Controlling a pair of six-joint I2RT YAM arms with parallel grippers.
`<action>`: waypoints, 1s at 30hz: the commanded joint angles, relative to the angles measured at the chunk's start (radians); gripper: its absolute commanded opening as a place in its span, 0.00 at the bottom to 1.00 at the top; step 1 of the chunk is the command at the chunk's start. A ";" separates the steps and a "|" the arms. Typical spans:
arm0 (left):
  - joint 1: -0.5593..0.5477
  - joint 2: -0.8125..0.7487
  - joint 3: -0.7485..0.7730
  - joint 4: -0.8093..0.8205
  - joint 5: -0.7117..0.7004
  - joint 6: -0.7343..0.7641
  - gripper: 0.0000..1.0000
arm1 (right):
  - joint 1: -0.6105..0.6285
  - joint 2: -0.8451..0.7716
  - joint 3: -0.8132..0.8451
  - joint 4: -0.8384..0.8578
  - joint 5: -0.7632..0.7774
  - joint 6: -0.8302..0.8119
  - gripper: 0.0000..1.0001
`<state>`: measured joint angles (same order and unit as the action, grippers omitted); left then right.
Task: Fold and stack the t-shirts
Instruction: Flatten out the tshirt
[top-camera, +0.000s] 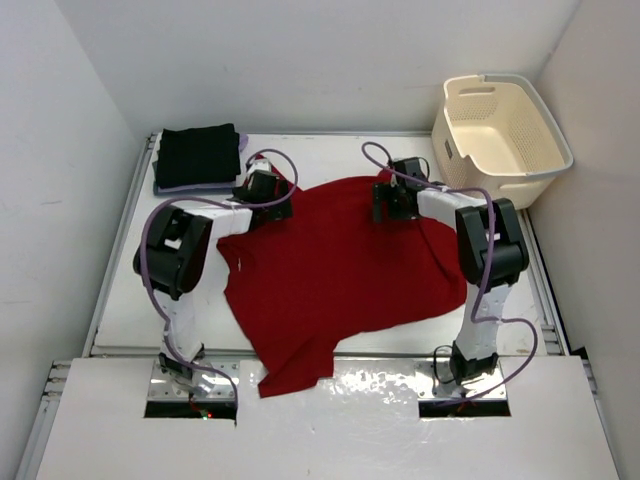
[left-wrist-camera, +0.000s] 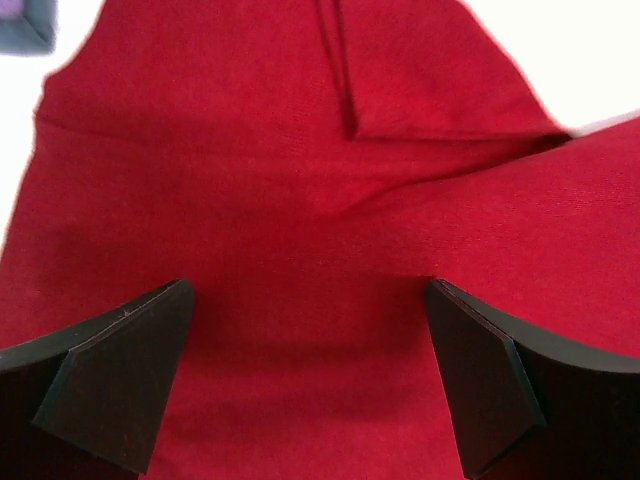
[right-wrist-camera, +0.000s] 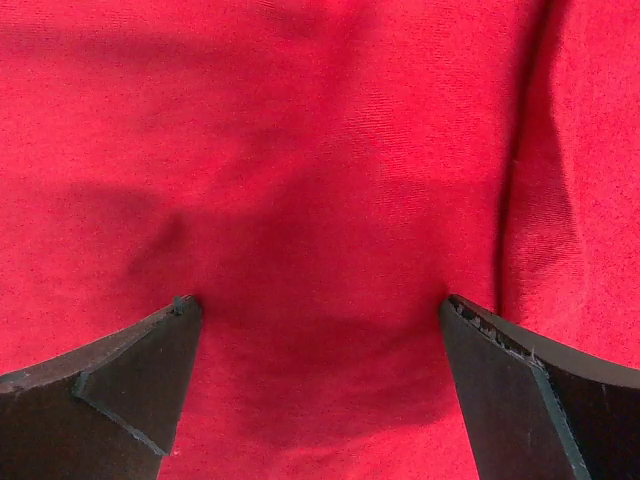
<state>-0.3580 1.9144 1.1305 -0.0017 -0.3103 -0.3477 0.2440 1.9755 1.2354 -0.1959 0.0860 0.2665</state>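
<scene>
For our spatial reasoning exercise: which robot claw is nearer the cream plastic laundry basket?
Right. The right claw is over the red cloth t-shirt's far edge, near the basket; the left claw is across the shirt, farther away.

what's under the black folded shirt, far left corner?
A thin bluish-lavender cloth edge shows along the near side of the black shirt, so at least one more folded piece lies beneath. The black shirt covers the rest; how many layers cannot be told.

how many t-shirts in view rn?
3. The red t-shirt is spread out in the centre. The black t-shirt is folded at the far-left corner. The lavender shirt shows only an edge beneath the black one. More may be hidden in that stack.
</scene>
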 joint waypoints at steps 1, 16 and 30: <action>0.014 0.034 0.034 0.051 -0.038 -0.025 1.00 | -0.067 0.016 0.042 0.044 -0.078 0.072 0.99; 0.117 0.055 -0.028 0.106 0.005 -0.022 1.00 | -0.170 -0.069 -0.013 -0.010 0.236 -0.009 0.99; 0.119 0.104 0.064 0.088 0.074 -0.011 1.00 | -0.137 -0.256 -0.177 -0.097 -0.061 -0.076 0.99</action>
<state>-0.2451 1.9915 1.1603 0.0784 -0.2707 -0.3634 0.0845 1.7866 1.1152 -0.2726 0.1753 0.2016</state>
